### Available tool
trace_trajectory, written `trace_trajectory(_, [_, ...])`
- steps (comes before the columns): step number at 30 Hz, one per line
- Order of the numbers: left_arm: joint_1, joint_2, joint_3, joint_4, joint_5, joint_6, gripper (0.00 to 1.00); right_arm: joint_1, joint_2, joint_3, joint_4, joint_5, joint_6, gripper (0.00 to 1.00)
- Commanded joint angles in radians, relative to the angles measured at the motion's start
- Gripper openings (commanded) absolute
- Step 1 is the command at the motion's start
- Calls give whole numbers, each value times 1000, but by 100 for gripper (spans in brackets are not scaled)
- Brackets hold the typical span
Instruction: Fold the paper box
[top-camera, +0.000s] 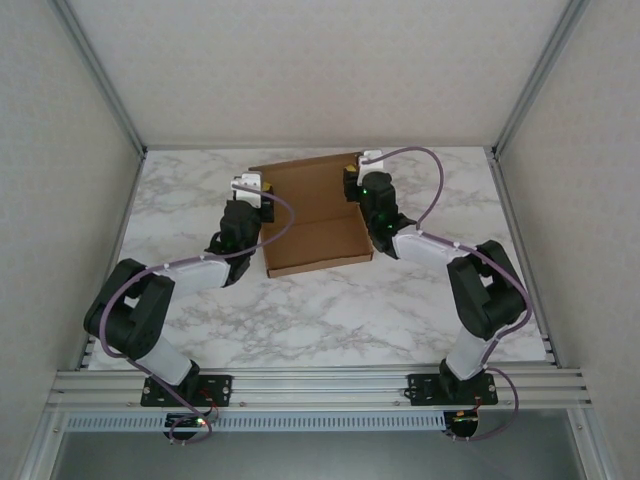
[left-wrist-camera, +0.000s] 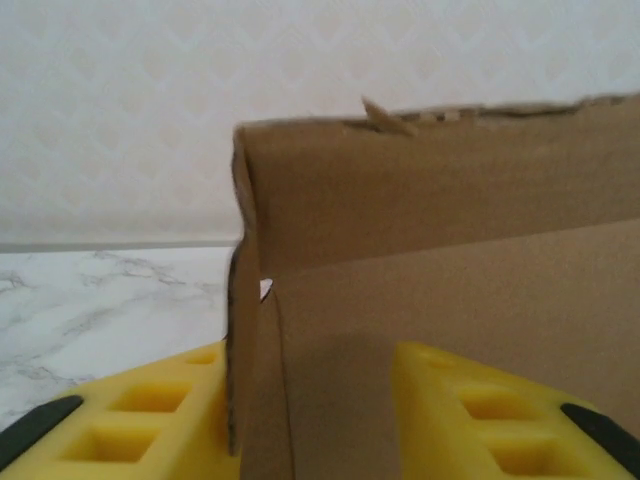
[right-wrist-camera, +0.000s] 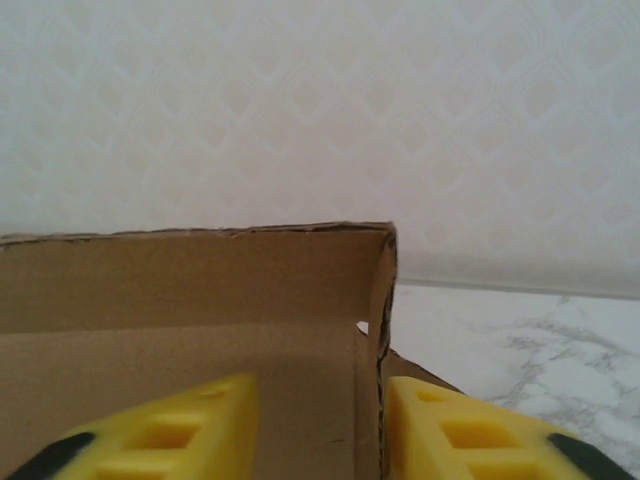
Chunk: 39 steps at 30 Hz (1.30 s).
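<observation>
Jaws on both arms stand spread, each pair straddling one side flap of the paper box's raised lid without pinching it. In the left wrist view the left gripper (left-wrist-camera: 310, 420) has one yellow finger close against the outside of the lid's left side flap and the other well inside the lid, with open space between that finger and the cardboard. In the right wrist view the right gripper (right-wrist-camera: 320, 420) mirrors this on the lid's right side flap: the outer finger is just beside the flap and the inner one stands apart from it.

This placement probably serves to steady the lid's two side flaps, or to catch them if they spring outward, since creased cardboard tends to relax.

The box lies flat on the bench (top-camera: 330, 310), between the two grippers, which sit at its far corners. It is plain brown, unmarked cardboard, shaped as a shallow open tray with a low near wall. Its rear panel rises taller than the sides and has a slightly ragged top edge. At each rear corner a small chink of light shows where side flap meets rear panel, so those corners look loosely joined. The tall rear panel is the lid, not yet folded over.
</observation>
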Motion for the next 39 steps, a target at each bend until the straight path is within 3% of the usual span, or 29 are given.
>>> trace_trajectory(1, [-1,-57,-12,25,39,13,49,-18,-74,-22,30,-72,-36,51])
trace_trajectory(6, [5,-143,-36,17,56,12,55,-39,-174,-50,10,-64,-77,63])
trace_trajectory(9, [10,-233,-57,-19,53,-11,56,-56,-249,-50,-38,-63,-91,63])
trace_trajectory(12, [12,-327,-49,-115,-17,-78,56,-57,-304,-7,-138,-91,-139,62])
trace_trajectory(16, [20,-451,-26,-253,-124,-206,50,-57,-310,171,-451,-187,-47,54])
trace_trajectory(18, [41,-505,-1,-362,-136,-337,47,-55,-267,310,-661,-272,13,48])
trace_trajectory(23, [100,-569,-10,-512,-47,-560,47,-53,-140,530,-884,-395,329,43])
trace_trajectory(27, [122,-592,-61,-532,24,-633,47,-39,-53,618,-900,-463,529,42])
trace_trajectory(39, [122,-648,-257,-495,85,-759,42,24,225,964,-1056,-411,595,42])
